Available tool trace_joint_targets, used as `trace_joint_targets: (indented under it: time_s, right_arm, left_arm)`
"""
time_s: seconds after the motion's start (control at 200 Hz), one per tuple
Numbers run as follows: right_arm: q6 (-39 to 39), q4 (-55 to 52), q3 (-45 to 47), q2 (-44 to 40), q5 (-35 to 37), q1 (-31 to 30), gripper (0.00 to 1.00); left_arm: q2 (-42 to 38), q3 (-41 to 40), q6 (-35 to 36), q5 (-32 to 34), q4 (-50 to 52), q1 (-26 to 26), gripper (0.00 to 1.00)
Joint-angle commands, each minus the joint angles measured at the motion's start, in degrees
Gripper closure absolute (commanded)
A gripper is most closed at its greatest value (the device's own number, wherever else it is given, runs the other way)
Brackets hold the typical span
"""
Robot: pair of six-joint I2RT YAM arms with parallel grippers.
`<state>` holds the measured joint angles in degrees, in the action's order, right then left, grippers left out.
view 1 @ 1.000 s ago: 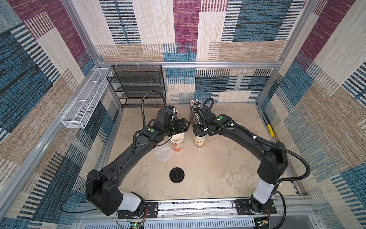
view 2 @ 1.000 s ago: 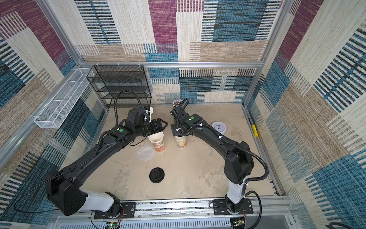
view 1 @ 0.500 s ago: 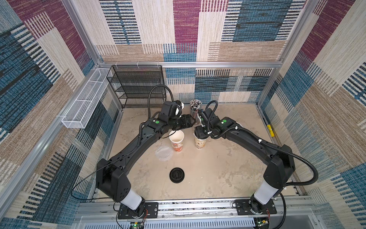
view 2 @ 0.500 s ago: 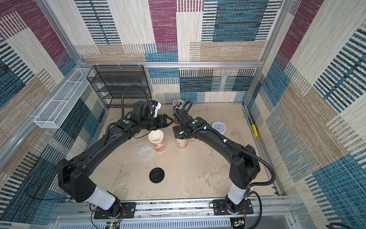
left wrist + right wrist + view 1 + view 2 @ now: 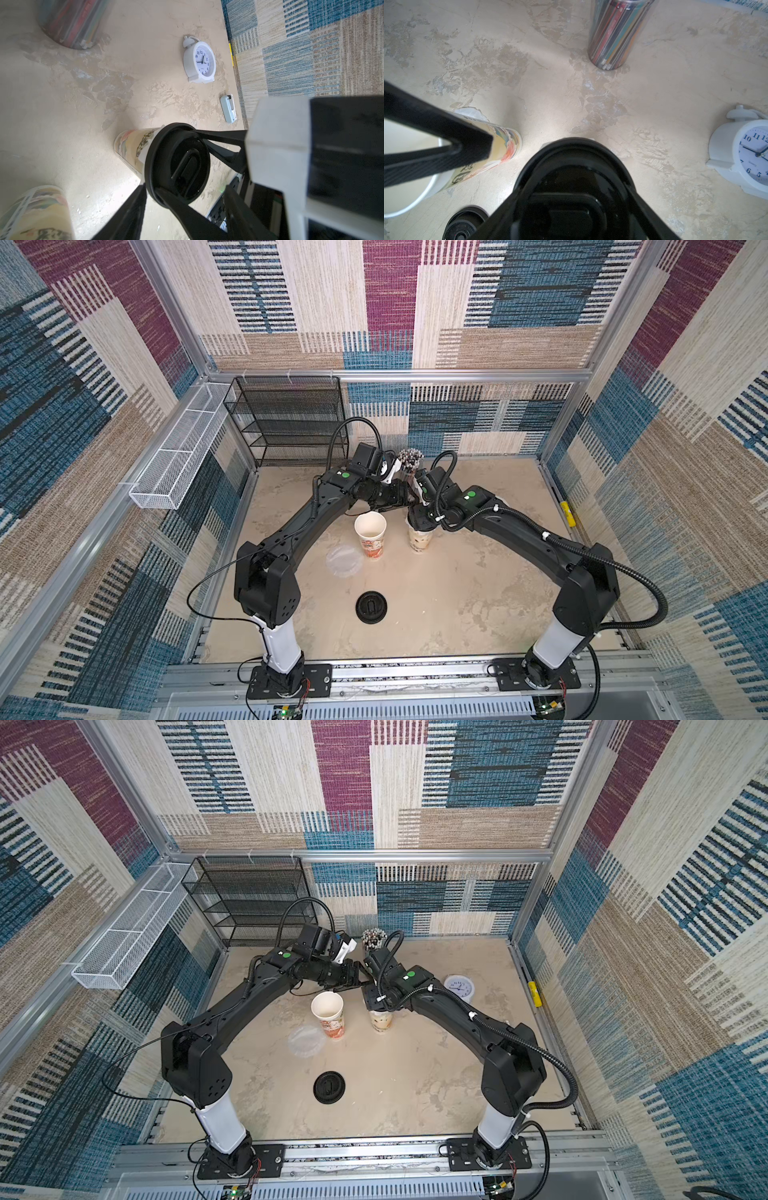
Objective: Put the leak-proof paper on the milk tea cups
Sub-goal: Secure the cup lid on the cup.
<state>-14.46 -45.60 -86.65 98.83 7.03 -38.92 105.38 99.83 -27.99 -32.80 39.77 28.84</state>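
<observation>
The red-orange printed milk tea cup (image 5: 370, 531) stands open, with one round sheet of leak-proof paper (image 5: 344, 560) flat on the table beside it. A black lid (image 5: 177, 164) sits on top of the beige-brown milk tea cup (image 5: 381, 1021), and a thin white edge shows under its rim. My right gripper (image 5: 571, 187) points down over that cup and is shut on the lid, one finger on each side. My left gripper (image 5: 185, 193) reaches in slanting down from the left and is open. Its fingertips (image 5: 483, 145) are at the lid's edge, above the lidded cup.
A second black lid (image 5: 371, 605) lies toward the front. A clear holder of straws (image 5: 409, 460) stands just behind both grippers. A white alarm clock (image 5: 459, 986) and a small grey device (image 5: 228, 111) lie to the right. A black wire rack (image 5: 286, 418) fills the back left corner.
My left arm has swung from above the red-orange cup toward the lidded cup, and its jaws have narrowed. The right gripper has stayed on the lid.
</observation>
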Motion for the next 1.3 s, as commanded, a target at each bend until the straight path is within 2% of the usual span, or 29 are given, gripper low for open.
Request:
trace_joint_targets:
  time_s: [0.0, 0.15, 0.326, 0.511, 0.796, 0.952, 1.107, 1.292]
  right_arm:
    - [-2.13, -17.1, 1.75, 1.47, -9.14, -0.11, 0.27]
    - [-2.11, -17.14, 1.66, 1.44, -9.05, -0.07, 0.26]
    - [-2.24, -16.94, 1.84, 1.27, -9.04, -0.06, 0.26]
    - [-2.74, -17.16, 1.97, 1.58, -8.02, -0.12, 0.26]
    - [-1.25, -14.53, 1.78, 1.48, -7.56, -0.11, 0.24]
    - [0.41, -12.86, 1.93, 1.02, -7.16, -0.11, 0.24]
    - [-0.03, -13.24, 2.07, 1.42, -6.58, -0.11, 0.24]
    - [-1.1, -12.38, 3.68, 0.71, -6.98, -0.11, 0.24]
  left_arm:
    - [2.67, 3.28, 3.71, -5.06, 6.09, 0.08, 0.35]
    - [5.52, 5.99, 6.84, -7.82, 10.55, 0.08, 0.32]
    - [7.27, 7.07, 9.2, -7.56, 13.6, -0.01, 0.4]
    - [8.42, 7.45, 9.51, -6.71, 14.19, -0.06, 0.45]
    - [11.46, 8.55, 13.05, -10.62, 17.94, -0.1, 0.4]
    - [12.22, 8.89, 14.82, -9.86, 19.94, -0.14, 0.42]
    - [10.84, 8.07, 11.53, -8.33, 17.32, -1.49, 0.44]
    - [9.47, 9.28, 8.91, -9.44, 14.86, -2.15, 0.4]
